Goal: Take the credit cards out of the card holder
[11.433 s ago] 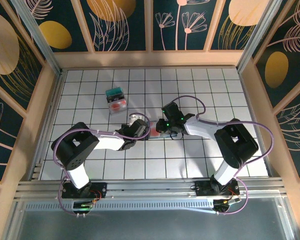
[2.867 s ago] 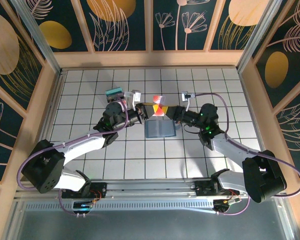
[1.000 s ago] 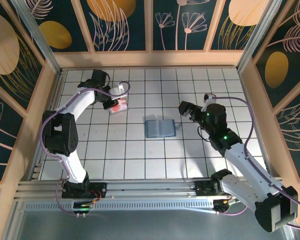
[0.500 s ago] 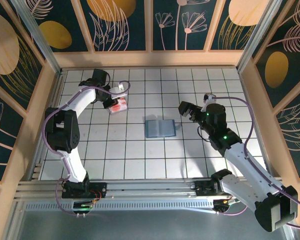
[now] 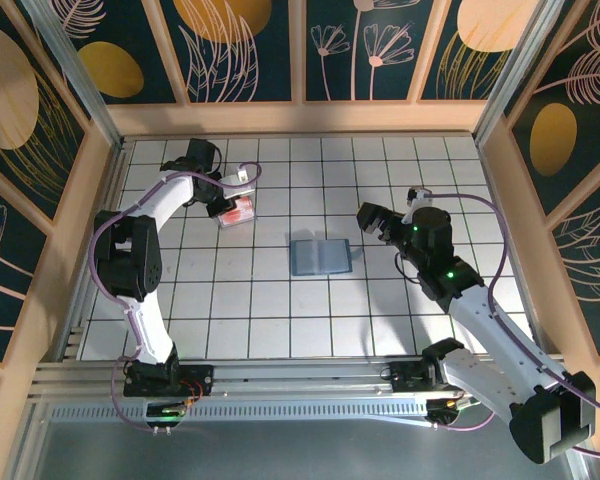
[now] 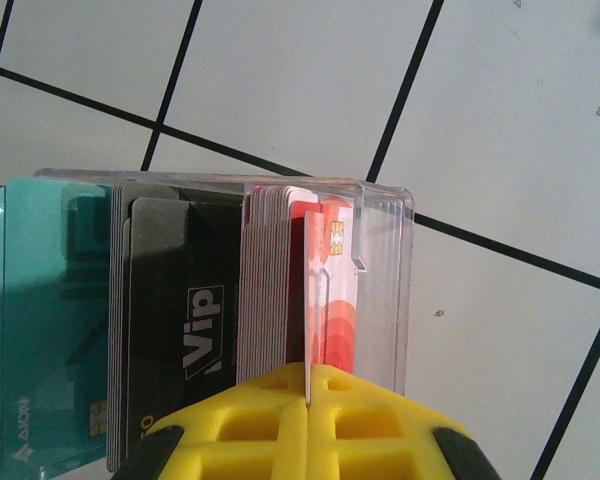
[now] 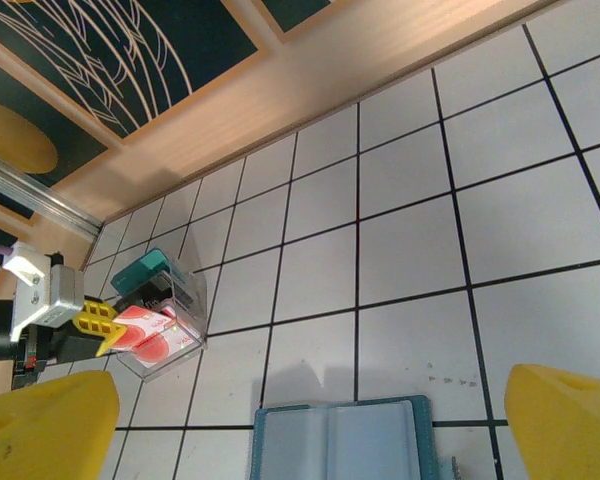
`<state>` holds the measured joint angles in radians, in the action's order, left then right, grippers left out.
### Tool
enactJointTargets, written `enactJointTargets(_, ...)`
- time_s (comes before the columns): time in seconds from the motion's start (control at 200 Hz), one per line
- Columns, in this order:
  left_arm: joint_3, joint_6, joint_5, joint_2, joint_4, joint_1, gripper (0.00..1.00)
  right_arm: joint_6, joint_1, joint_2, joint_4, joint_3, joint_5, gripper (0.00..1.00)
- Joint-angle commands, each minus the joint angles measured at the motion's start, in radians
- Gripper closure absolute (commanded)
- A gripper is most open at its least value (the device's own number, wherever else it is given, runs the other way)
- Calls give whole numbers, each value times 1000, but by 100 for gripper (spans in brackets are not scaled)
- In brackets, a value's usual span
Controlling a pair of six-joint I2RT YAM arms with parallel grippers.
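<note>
The card holder [image 5: 319,256] lies open and flat on the tiles mid-table, a slate-blue bifold, and shows again at the bottom of the right wrist view [image 7: 345,440]. My left gripper [image 5: 230,196] is at the back left and is shut on the edge of a red-and-white credit card [image 6: 335,300]. That card stands in the clear box [image 6: 385,290] beside other cards. The left gripper's [image 6: 308,372] yellow jaws pinch the thin card between them. My right gripper [image 5: 375,222] hovers open to the right of the holder, nothing between its yellow fingertips [image 7: 45,425].
The clear box [image 5: 236,210] holds stacks of teal, black and red-white cards [image 6: 50,320] on edge. Wooden walls [image 5: 300,118] ring the tiled floor. Open tiles lie between the box and the holder and along the near side.
Since about three seconds ago the left gripper has carried the card from above the holder to the clear box, and the right gripper has let go and drawn back. Over the last second, almost nothing moved.
</note>
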<state>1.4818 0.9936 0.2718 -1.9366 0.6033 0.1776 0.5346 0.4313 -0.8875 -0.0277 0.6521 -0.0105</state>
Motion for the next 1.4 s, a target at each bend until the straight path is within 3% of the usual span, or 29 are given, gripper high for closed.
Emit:
enactJointTargets(0.0, 26, 5, -20, -31, 8, -8, 100, 17, -6, -8, 14, 12, -11, 1)
enactJointTargets(0.375, 62, -9, -31, -48, 48, -7, 92, 18, -6, -8, 22, 6, -11, 1)
enactJointTargets(0.43, 70, -10, -31, -45, 54, -8, 84, 18, -6, -8, 23, 4, -10, 1)
enactJointTargets(0.881, 75, -43, 15, 61, 72, -8, 82, 6, -6, -7, 29, -3, -11, 1)
enactJointTargets(1.111, 34, -174, 40, 193, -6, -8, 80, -10, -6, 16, 5, -1, -59, 1)
enactJointTargets(1.231, -42, -289, -4, 290, -124, -8, 58, -13, -6, 36, -12, -6, -98, 1)
enactJointTargets(1.366, -147, -439, -54, 388, -266, -7, 4, -28, -7, 75, -24, -21, -154, 1)
enactJointTargets(1.396, -172, -472, -64, 409, -296, -7, 1, -30, -9, 84, -33, -22, -175, 1)
